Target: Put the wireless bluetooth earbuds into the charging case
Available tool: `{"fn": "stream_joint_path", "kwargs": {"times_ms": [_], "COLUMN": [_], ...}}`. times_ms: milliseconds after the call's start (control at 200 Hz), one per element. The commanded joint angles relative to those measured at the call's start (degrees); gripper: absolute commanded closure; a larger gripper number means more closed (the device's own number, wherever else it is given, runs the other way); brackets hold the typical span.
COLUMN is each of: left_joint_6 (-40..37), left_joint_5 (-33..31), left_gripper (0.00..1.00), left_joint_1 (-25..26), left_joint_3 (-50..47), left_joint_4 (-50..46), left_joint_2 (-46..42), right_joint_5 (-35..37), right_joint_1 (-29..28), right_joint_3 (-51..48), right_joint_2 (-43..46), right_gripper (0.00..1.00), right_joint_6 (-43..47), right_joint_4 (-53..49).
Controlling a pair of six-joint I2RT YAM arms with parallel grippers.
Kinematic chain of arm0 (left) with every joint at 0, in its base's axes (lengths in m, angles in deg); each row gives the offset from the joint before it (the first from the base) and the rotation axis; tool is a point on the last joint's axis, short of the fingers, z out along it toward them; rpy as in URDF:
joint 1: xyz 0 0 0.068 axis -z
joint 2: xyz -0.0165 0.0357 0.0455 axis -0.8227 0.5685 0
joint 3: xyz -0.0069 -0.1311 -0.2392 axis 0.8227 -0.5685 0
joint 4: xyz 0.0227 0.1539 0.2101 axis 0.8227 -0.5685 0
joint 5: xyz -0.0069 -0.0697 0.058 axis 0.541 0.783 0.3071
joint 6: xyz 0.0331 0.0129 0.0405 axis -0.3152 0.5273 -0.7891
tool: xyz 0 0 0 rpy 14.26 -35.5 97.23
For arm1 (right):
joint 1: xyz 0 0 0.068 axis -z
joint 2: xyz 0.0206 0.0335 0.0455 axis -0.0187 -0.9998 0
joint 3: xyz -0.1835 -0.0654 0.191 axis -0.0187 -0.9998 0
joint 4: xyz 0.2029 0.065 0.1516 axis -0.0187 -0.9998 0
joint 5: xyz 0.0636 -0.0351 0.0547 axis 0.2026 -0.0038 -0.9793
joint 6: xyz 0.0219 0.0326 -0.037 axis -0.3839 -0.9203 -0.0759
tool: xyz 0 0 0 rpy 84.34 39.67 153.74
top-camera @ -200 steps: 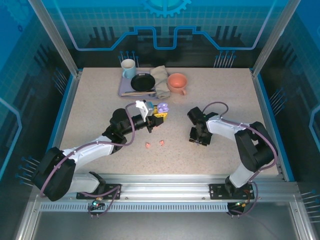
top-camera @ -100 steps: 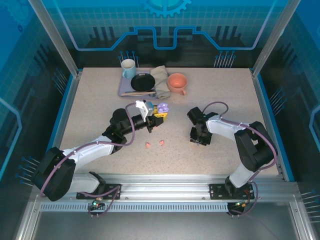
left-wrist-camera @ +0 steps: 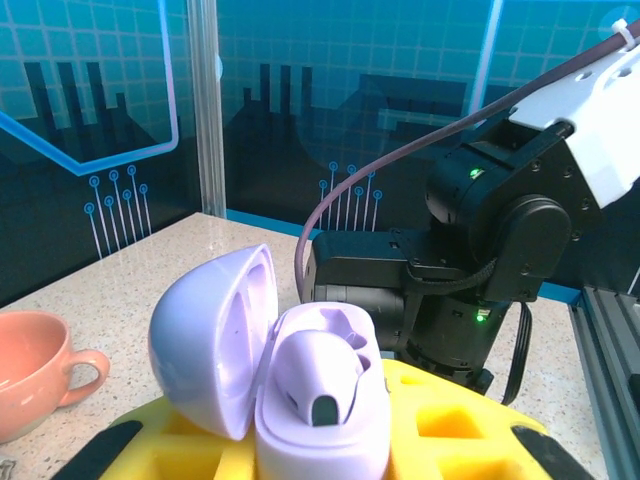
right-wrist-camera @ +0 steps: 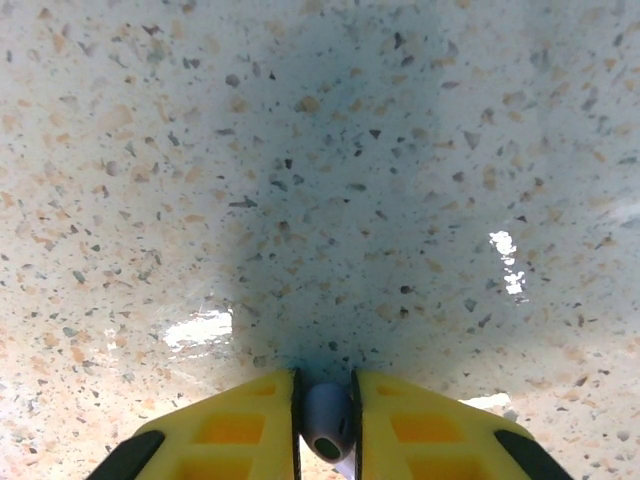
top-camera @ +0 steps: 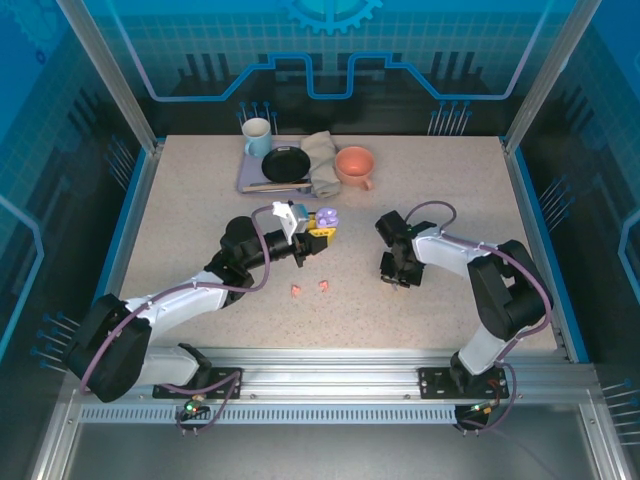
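My left gripper (top-camera: 316,224) is shut on an open lilac charging case (left-wrist-camera: 300,420), held above the table; its yellow fingers (left-wrist-camera: 450,430) flank the case. The lid (left-wrist-camera: 205,340) hangs open to the left, and one lilac earbud (left-wrist-camera: 322,372) sits in the base. My right gripper (top-camera: 398,279) points straight down at the table, right of centre. In the right wrist view it (right-wrist-camera: 325,400) is shut on a lilac earbud (right-wrist-camera: 328,425), pinched between the yellow fingers just above the speckled surface. Two coral-pink earbuds (top-camera: 296,290) (top-camera: 324,286) lie on the table between the arms.
At the back of the table stand a pale mug (top-camera: 257,135), a black pan (top-camera: 286,163) on a lavender board (top-camera: 248,178), a grey cloth (top-camera: 320,160) and a coral cup (top-camera: 355,165). The coral cup (left-wrist-camera: 30,365) and the right arm (left-wrist-camera: 480,260) appear in the left wrist view.
The right gripper's fingers have closed in on the lilac earbud at the table, and that arm has shifted slightly. The left arm holds still with the case.
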Motion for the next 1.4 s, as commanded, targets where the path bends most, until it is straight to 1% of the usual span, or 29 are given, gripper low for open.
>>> {"fn": "stream_joint_path", "kwargs": {"times_ms": [0, 130, 290, 645, 955, 1191, 1396], "left_joint_6": [1.26, 1.34, 1.61, 2.05, 1.83, 1.98, 1.94], "left_joint_5": [2.73, 3.09, 3.34, 2.92, 2.77, 2.68, 2.66], "left_gripper": [1.00, 1.00, 1.00, 1.00, 1.00, 1.00, 1.00], "left_joint_1": [-0.20, -0.22, -0.15, -0.19, -0.19, -0.16, -0.24], "left_joint_3": [1.86, 1.69, 1.47, 0.83, 1.01, 1.18, 2.02], "left_joint_4": [-0.53, -1.72, -3.14, -4.13, -4.49, -3.78, -2.68], "left_joint_2": [-2.07, -3.35, -4.46, -4.74, -4.19, -2.47, 0.28], "right_joint_5": [2.16, 1.37, 0.43, -2.29, -6.91, -10.46, -12.74], "right_joint_1": [1.09, 1.13, 1.15, 1.43, 1.87, 2.13, 2.37], "right_joint_3": [-0.93, -1.55, -2.44, -2.89, -2.45, -0.22, 3.17], "right_joint_2": [-1.86, -0.83, 2.49, 13.47, 23.19, 30.11, 33.50], "right_gripper": [0.84, 0.87, 0.90, 0.90, 0.89, 0.89, 0.89], "right_joint_6": [0.81, 1.22, 1.76, 4.13, 5.88, 6.49, 5.89], "right_joint_4": [2.99, 3.43, 4.21, 7.07, 11.85, 14.32, 15.04]}}
